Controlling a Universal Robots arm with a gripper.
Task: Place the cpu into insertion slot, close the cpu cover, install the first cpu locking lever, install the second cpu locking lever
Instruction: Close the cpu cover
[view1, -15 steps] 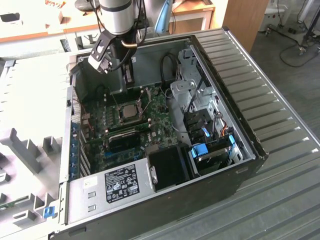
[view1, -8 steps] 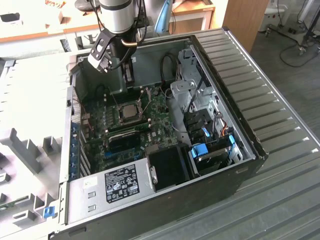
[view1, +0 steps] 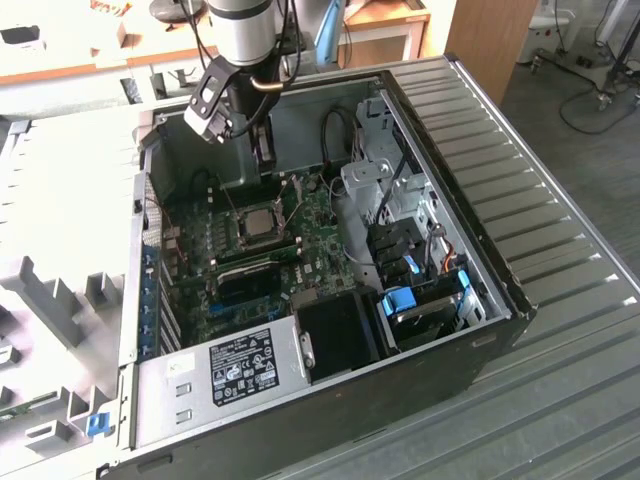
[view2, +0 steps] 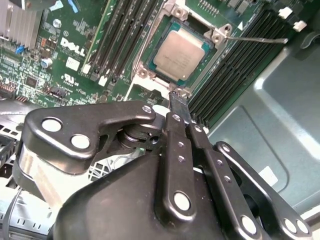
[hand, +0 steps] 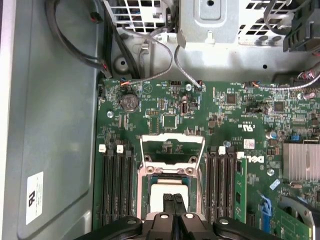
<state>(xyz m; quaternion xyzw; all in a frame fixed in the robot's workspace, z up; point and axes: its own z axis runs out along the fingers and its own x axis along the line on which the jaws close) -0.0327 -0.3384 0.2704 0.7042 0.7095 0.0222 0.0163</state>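
The cpu is seen seated in the insertion slot on the green board, inside the opened computer case. The cpu cover is seen raised, not lowered over the chip. The hand is held just above the slot's edge, fingers clenched together, nothing gripped. One thin wire lever is seen beside the slot.
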